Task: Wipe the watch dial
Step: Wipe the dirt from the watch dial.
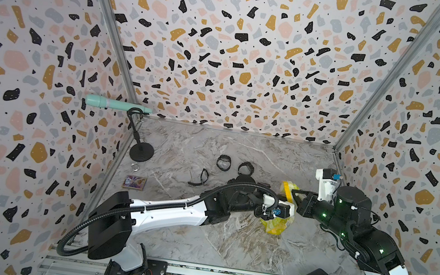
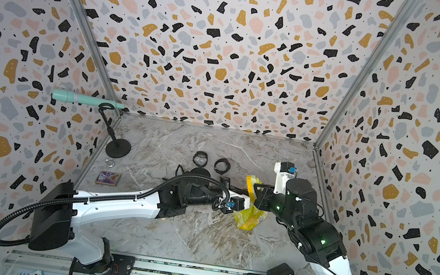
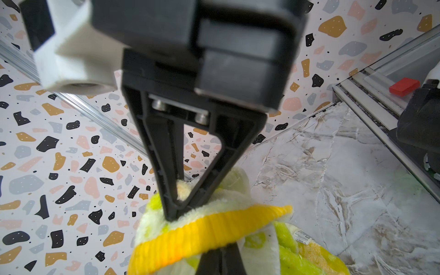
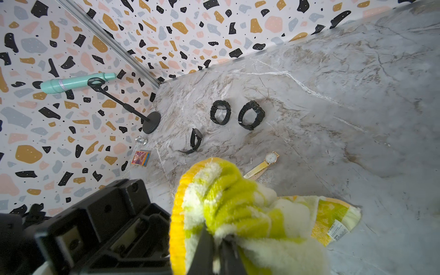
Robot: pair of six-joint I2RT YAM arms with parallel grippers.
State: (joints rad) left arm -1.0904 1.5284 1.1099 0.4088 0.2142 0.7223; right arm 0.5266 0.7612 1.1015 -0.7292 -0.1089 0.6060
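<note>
The step in hand looks like readying the cloth [image 4: 238,197]; wiping has not begun, since no dial is touched. The cloth is bunched between the left arm [image 1: 170,214] and the right arm [image 1: 349,218], which meet tip to tip over the desk [image 4: 357,95]. Its labelled corner appears to rest on the desk.

The left jaws are pressed together, pinching a fold just behind the cloth's yellow hem. The right jaws are likewise closed on a tuft of pile, with cloth squeezed between the tips.

Four watches lie on the desk. The gold watch [image 4: 271,158] lies face up, nearest the cloth but apart from it, and its strap end runs out of sight behind the cloth. Two black watches [image 4: 220,112] [image 4: 251,115] sit side by side farther off. A third black one [image 4: 195,140] stands on edge nearer the wall. Which watch is meant I cannot tell; the gold one seems the likeliest.

Next, I judge that one arm should release so the other can carry a padded wad down onto the dial. The freed jaws could then pin the strap, since a light watch will likely slide under rubbing.
</note>
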